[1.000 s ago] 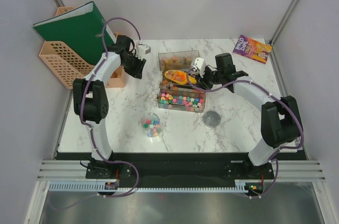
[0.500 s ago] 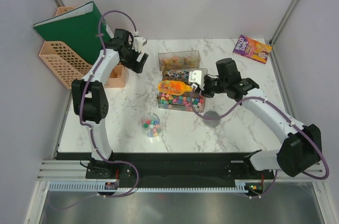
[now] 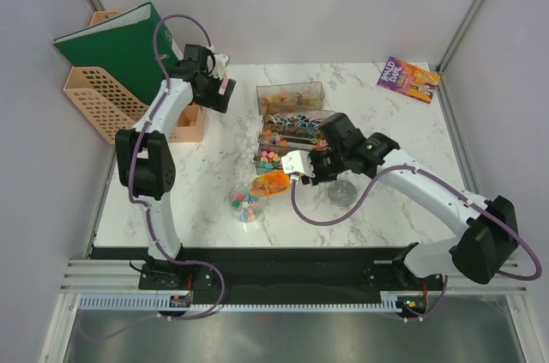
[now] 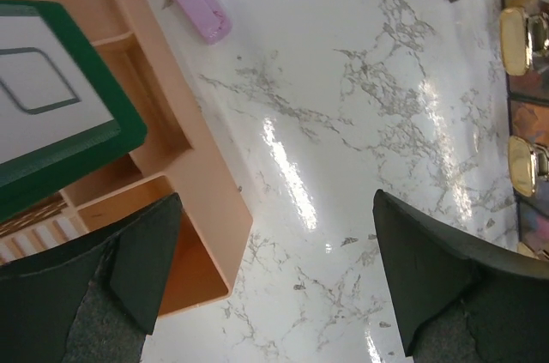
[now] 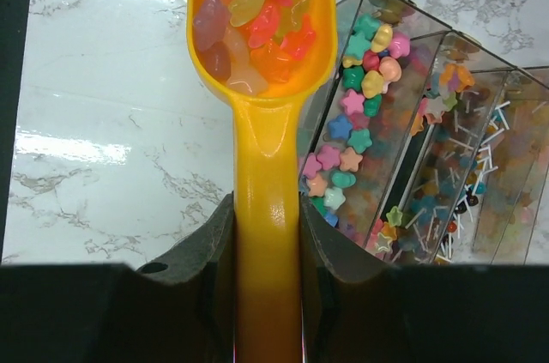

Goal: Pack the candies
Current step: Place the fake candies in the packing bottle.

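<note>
Because the small multicoloured candies (image 5: 257,11) are light, hard and loose, apt to roll and scatter, they are better carried heaped in the orange plastic scoop (image 5: 268,208) than pinched singly; too early a tilt would likely spill them. The right hand (image 5: 268,247) is clamped on the scoop's handle, with the laden bowl just beside the round clear plastic cup (image 3: 244,205), which holds a few. More candies fill the clear compartmented box (image 3: 292,123) close behind. A round clear lid (image 3: 342,192) lies nearby on the marble table (image 3: 206,157). Well apart, the left hand (image 4: 274,269) gapes wide and empty by the peach organiser (image 4: 197,200).
</note>
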Motion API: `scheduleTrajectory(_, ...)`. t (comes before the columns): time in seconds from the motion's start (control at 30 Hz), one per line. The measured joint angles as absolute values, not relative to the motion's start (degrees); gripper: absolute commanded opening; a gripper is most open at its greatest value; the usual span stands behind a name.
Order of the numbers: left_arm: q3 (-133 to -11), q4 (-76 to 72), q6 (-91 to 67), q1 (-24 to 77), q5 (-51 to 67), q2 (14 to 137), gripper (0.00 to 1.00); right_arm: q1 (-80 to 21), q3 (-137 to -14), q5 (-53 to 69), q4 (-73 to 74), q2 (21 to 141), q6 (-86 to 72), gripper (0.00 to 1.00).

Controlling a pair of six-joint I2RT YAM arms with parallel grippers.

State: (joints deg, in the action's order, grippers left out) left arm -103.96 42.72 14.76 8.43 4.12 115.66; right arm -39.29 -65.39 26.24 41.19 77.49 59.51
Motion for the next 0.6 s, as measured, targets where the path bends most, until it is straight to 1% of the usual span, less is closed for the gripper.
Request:
scheduleTrajectory(0.2,-105.8,41.8,11.7,8.4,0.2,115.7,1.0,-42.9,-71.0,22.2,45.6,82.5,61.9,0.0)
scheduleTrajectory(0.6,-103.3,41.4,9.9,8.4,0.2,115.5,1.0,-46.7,-82.4,14.1,53.9,90.0,68.6,0.0)
